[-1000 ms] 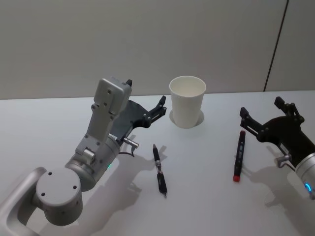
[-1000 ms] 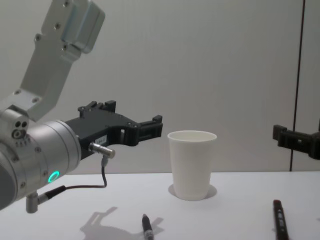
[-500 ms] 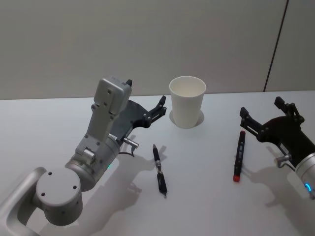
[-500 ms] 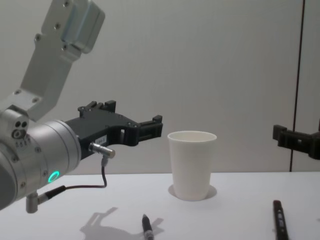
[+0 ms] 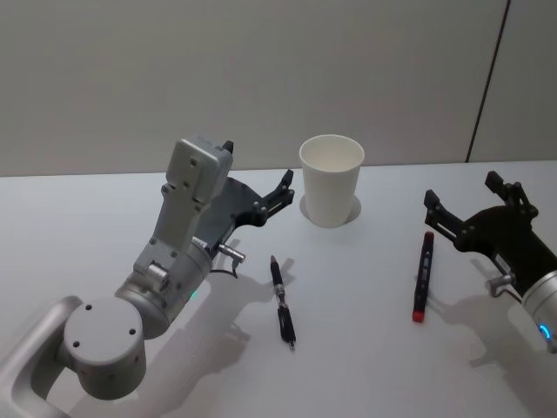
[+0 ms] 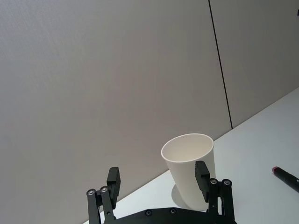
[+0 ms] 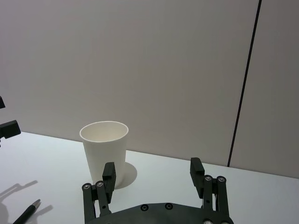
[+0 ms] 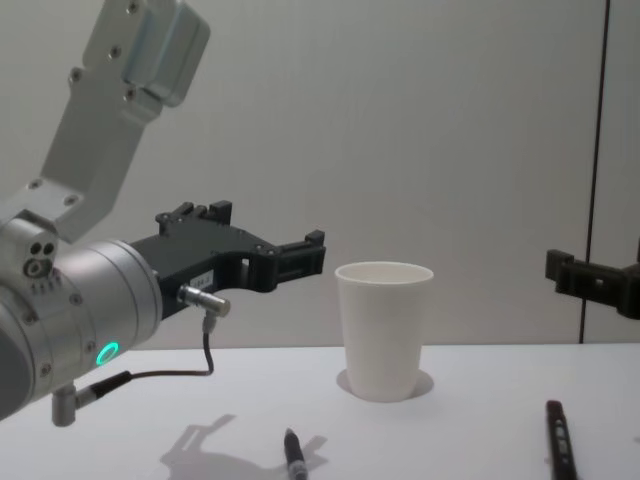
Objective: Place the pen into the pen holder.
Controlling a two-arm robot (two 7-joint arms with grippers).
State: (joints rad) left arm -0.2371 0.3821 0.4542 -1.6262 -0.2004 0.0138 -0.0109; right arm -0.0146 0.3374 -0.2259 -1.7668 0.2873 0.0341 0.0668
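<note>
Lying outside pen holder (image 5: 331, 187): black pen (image 5: 281, 300)

Nothing has visibly moved or changed over the last second.

pens 2: black pen (image 5: 281, 301), red-tipped pen (image 5: 423, 275) | pen holder (image 5: 331, 181) 1 | tools 2: left tool (image 5: 258, 163), right tool (image 5: 462, 189)

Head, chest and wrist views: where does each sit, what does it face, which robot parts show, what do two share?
Head view: high, facing down at white table; left gripper, right gripper.
Chest view: low, facing across it; left arm.
Left wrist view: behind left gripper, facing plain white paper cup.
Right wrist view: behind right gripper; shares that cup.
</note>
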